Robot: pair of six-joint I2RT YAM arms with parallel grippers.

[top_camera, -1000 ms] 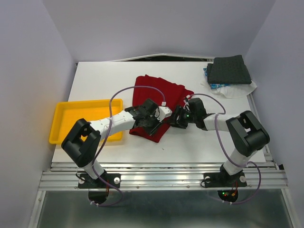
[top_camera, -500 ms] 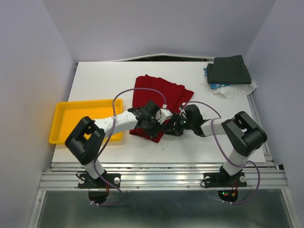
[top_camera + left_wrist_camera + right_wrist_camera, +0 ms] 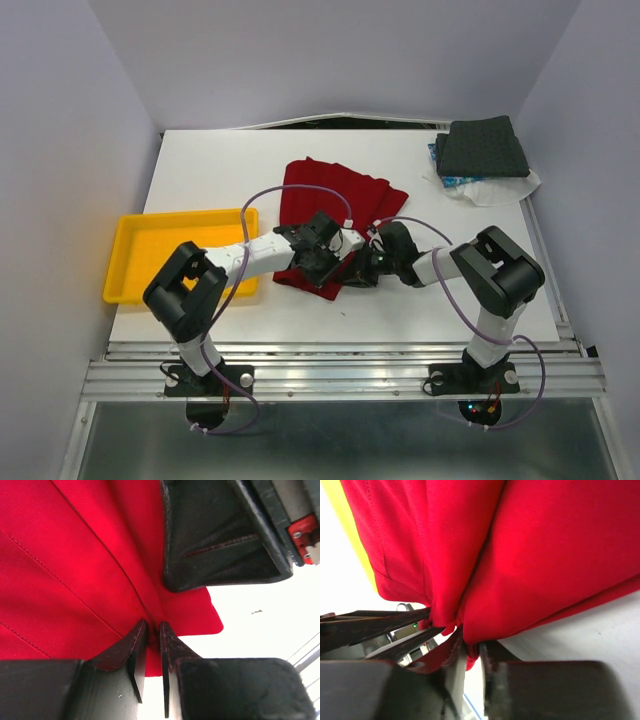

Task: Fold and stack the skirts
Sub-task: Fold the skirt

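The deep red skirt [image 3: 325, 195] lies mid-table, its near end bunched between both grippers. My left gripper [image 3: 322, 262] is shut on a fold of the red skirt [image 3: 80, 570] near its front corner. My right gripper [image 3: 358, 268] is shut on the skirt's near edge [image 3: 560, 555] right beside it; the left fingers [image 3: 375, 622] show in the right wrist view. The dark charcoal skirt [image 3: 484, 147] sits folded at the back right on top of the blue floral skirt [image 3: 448, 180], of which only an edge shows.
A yellow tray [image 3: 160, 250] lies on the left of the table, under the left forearm. White cloth or paper [image 3: 492, 190] pokes out beneath the stack at the back right. Grey walls close in both sides.
My right gripper has moved left toward the left gripper, and the two now meet at the skirt's near corner. The skirt's near end has bunched slightly.
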